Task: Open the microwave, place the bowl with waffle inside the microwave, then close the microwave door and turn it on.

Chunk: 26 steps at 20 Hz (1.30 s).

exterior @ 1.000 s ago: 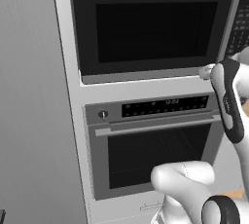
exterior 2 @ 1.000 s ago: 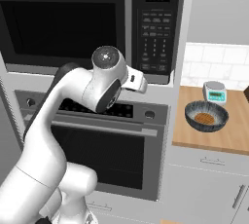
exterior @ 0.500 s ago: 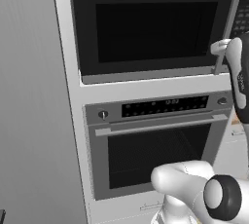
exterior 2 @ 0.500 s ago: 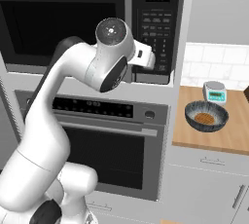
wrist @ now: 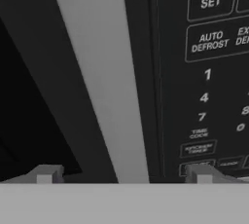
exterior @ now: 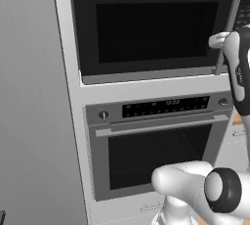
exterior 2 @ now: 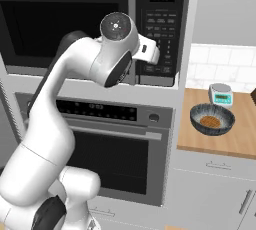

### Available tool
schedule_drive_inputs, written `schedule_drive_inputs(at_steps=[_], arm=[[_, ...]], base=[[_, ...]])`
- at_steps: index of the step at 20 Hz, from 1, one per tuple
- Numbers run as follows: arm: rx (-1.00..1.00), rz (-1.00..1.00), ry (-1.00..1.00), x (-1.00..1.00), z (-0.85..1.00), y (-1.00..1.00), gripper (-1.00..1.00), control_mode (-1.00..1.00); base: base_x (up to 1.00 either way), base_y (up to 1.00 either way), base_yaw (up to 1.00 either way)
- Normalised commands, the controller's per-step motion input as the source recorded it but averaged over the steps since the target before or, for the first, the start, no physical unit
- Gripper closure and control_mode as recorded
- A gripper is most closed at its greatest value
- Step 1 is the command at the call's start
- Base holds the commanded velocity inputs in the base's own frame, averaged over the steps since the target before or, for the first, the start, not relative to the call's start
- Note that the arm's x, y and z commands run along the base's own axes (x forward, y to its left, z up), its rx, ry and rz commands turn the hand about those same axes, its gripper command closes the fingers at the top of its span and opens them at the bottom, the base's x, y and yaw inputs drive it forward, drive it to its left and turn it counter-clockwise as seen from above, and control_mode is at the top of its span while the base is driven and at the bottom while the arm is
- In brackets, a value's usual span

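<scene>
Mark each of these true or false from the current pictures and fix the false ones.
1. The microwave door is shut. True.
2. The pincer is clamped on the handle. False: its jaws stand open, one on each side of the bar.
3. The bowl sits on the wooden counter. True.
4. The bowl is already inside the microwave. False: it is out on the counter beside a small scale.
</scene>
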Motion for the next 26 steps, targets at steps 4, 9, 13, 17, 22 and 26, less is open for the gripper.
schedule_drive_inputs(at_steps=[4,9,13,17,22,26], arm=[[0.05,-0.05,0.00,0.48,0.00,0.00,-1.00,-1.00],[0.04,-0.05,0.00,0.46,0.00,0.00,-1.00,-1.00],[0.01,-0.01,0.01,0.33,-0.03,0.00,1.00,-1.00],[0.00,0.00,0.02,0.11,-0.01,0.00,1.00,-1.00],[0.00,-0.09,0.00,-0.48,0.00,-0.03,1.00,-1.00],[0.00,-0.22,0.00,-1.00,0.00,-0.16,1.00,-1.00]], base=[[0.00,0.00,0.00],[0.00,0.00,0.00],[0.00,0.00,0.00],[0.00,0.00,0.00],[0.00,0.00,0.00],[0.00,0.00,0.00]])
